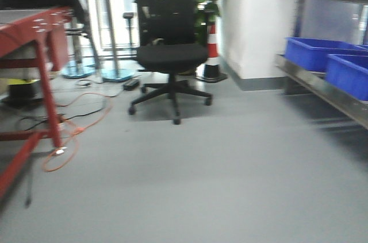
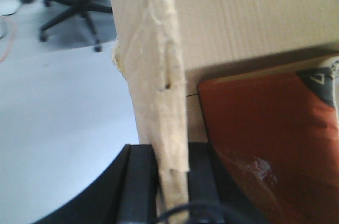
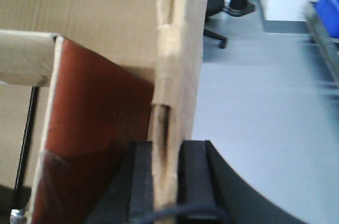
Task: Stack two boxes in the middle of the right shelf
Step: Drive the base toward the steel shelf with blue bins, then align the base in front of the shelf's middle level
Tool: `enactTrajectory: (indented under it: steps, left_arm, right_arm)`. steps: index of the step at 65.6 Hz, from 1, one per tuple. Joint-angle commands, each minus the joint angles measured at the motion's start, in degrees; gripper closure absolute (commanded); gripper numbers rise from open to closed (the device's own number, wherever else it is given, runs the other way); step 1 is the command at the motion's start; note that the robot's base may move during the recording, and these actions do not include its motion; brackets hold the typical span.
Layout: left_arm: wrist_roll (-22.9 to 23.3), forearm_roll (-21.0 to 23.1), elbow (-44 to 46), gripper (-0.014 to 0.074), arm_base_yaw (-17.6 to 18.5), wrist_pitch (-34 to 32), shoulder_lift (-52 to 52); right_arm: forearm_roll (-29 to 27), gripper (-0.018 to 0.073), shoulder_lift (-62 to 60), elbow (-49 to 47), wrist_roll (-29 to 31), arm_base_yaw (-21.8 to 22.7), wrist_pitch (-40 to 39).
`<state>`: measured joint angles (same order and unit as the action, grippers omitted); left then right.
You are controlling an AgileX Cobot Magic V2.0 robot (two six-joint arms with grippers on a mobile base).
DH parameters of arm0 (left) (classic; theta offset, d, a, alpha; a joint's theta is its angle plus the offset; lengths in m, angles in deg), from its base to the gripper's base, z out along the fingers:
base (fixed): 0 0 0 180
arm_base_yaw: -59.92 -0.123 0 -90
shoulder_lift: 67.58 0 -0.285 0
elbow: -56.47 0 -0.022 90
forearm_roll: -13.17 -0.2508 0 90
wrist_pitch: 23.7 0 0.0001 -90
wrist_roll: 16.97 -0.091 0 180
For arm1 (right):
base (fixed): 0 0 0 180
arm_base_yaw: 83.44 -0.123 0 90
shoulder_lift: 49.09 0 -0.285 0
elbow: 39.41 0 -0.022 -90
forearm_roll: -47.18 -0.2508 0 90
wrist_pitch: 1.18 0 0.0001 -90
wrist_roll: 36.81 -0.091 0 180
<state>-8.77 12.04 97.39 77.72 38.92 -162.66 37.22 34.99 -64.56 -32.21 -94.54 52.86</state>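
Right shelf (image 1: pixel 322 91): standing right of office chair (image 1: pixel 171 53), carrying blue bins (image 1: pixel 316 53).
Left gripper (image 2: pixel 172 181): pinching plain carton (image 2: pixel 254 12) edge, right of chair.
Red-printed carton (image 2: pixel 265 144): sitting beside plain carton, farther from chair.
Right gripper (image 3: pixel 167 181): clamping plain carton edge, left of chair.

Left gripper (image 2: pixel 172 152): two flat matte-black fingers (image 2: pixel 139 181), one each side of carton (image 2: pixel 161 75) edge; curved black housing (image 2: pixel 100 203) outboard; thin black cable (image 2: pixel 177 214) below edge. Right gripper (image 3: pixel 167 147): identical build, same cable (image 3: pixel 169 213).
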Motion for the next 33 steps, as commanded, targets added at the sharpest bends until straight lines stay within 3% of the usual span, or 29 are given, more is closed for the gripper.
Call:
enactTrajectory:
  steps: [1,33]
  left_arm:
    - [-0.82,-4.15,0.76,0.0708,-0.48,-2.29,0.62]
    - [-0.82,-4.26,0.76,0.0708,-0.48,-2.29,0.62]
  right_arm:
    - [3.17,0.0712,-0.98,-0.87,0.35,0.68,-3.11]
    - [3.17,0.0712,-0.98,-0.87,0.35,0.68,-3.11]
